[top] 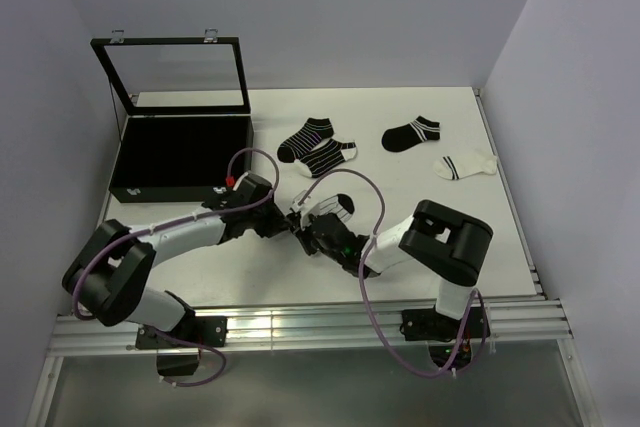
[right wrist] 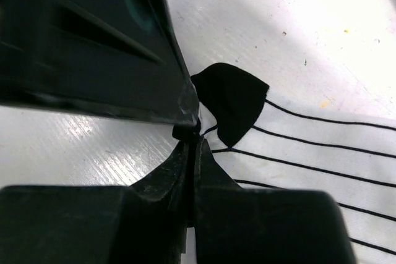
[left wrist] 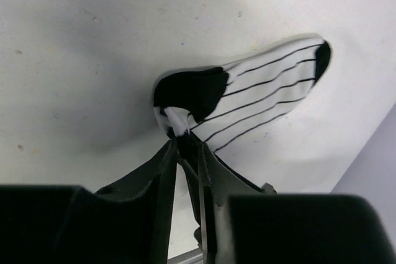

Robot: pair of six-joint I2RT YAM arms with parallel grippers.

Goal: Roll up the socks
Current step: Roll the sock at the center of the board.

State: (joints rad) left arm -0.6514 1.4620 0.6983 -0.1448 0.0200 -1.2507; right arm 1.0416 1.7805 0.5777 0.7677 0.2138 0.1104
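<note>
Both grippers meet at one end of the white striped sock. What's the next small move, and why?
Probably ease the left gripper away: the right gripper is shut on the white striped sock beside its black heel, both crowd that spot, and the sock lies flat, unrolled.

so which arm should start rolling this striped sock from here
Right, probably: the right gripper is pinched shut on the white striped sock at its cuff, while the left gripper looks slightly parted there.
</note>
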